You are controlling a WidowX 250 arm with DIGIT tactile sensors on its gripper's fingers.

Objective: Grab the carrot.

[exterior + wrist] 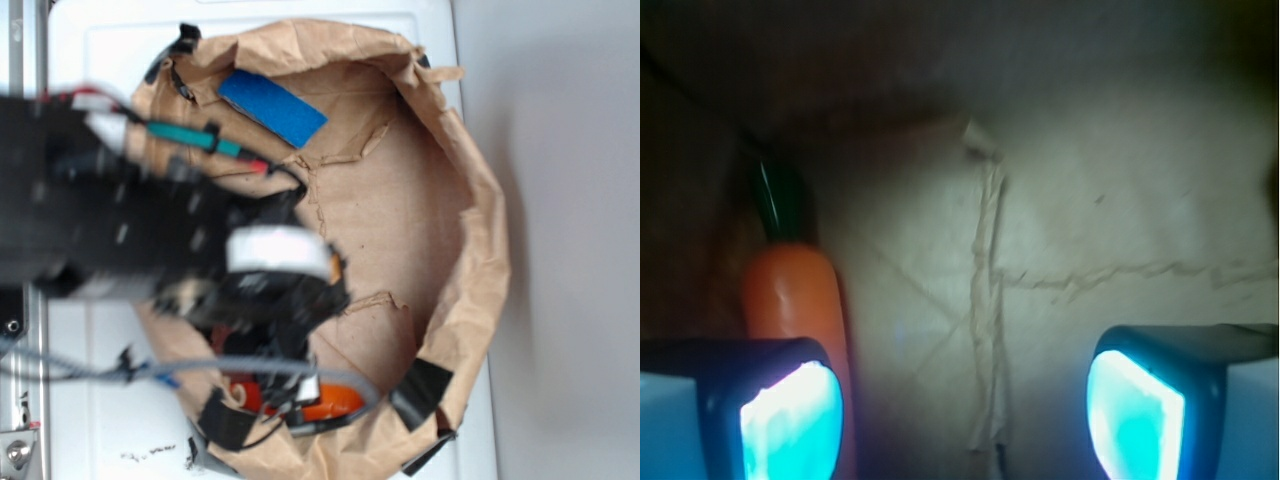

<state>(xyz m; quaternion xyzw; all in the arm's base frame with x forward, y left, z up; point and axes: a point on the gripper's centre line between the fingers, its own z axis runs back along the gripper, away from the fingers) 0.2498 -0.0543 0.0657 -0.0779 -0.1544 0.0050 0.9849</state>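
Gripper point(965, 410) agape — smooth orange carrot point(795, 295), green-stubbed

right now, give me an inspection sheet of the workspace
surface: brown paper liner, creased and torn, rim folded up, on a white top
job's things: carrot lies on the paper beside the left fingertip, outside the gap, not gripped
clutter: blue block flat at the far rim
grippers: gripper open, bare paper between the fingers
cables: grey cables loop across the carrot end of the liner
surroundings: grey wall; black tape patches on the rim
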